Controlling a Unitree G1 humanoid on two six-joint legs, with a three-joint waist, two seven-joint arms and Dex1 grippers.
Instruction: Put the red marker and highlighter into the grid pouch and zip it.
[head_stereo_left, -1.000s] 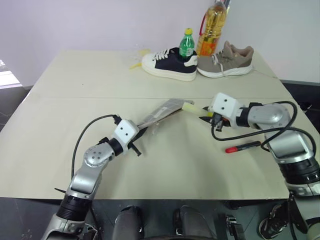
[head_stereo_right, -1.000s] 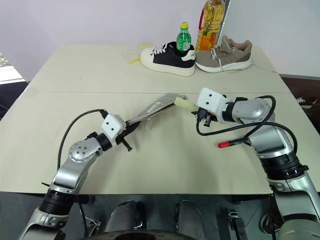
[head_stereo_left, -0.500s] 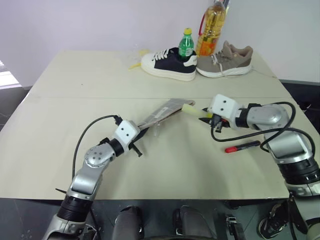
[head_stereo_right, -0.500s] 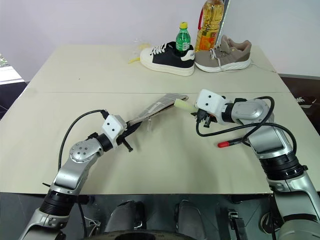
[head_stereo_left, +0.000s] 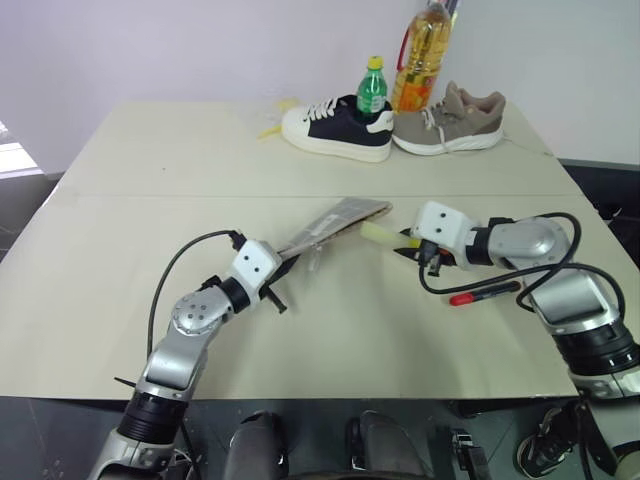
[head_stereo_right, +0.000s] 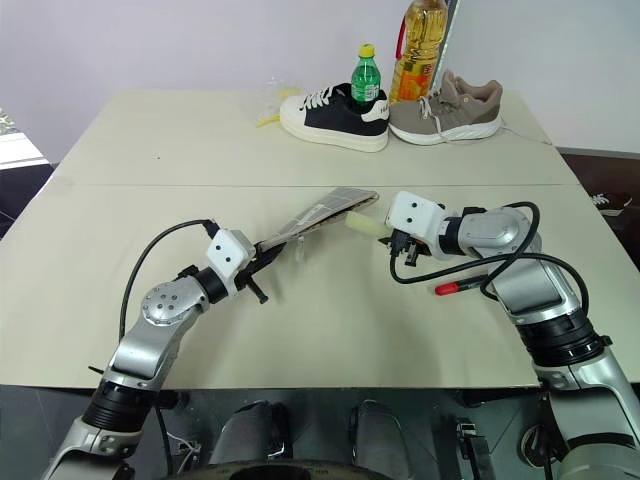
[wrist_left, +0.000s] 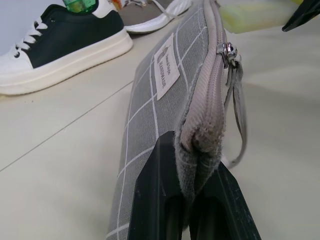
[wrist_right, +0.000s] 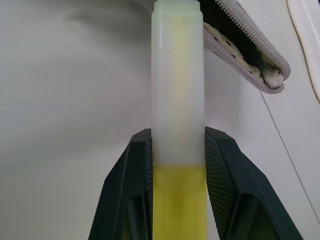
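Yellow highlighter (wrist_right: 177, 100) pinched in my right gripper (head_stereo_left: 408, 243), tip beside the grid pouch (head_stereo_left: 330, 225) mouth.
Left gripper (wrist_left: 192, 200) clamps the pouch's end; red marker (head_stereo_left: 485, 294) lies near the desk's (head_stereo_left: 150, 180) right edge.

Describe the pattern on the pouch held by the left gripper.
The grid pouch is grey fabric with thin white grid lines and a small white label, seen best in the left wrist view.

The right claw (wrist_right: 177, 160) clamps the highlighter (wrist_right: 178, 100) between both fingers (wrist_right: 135, 190). The highlighter's pale cap extends straight ahead of the claw. Just beyond its tip lies the pouch (wrist_right: 245, 55), zipper edge gaping, above the desk (wrist_right: 75, 100).
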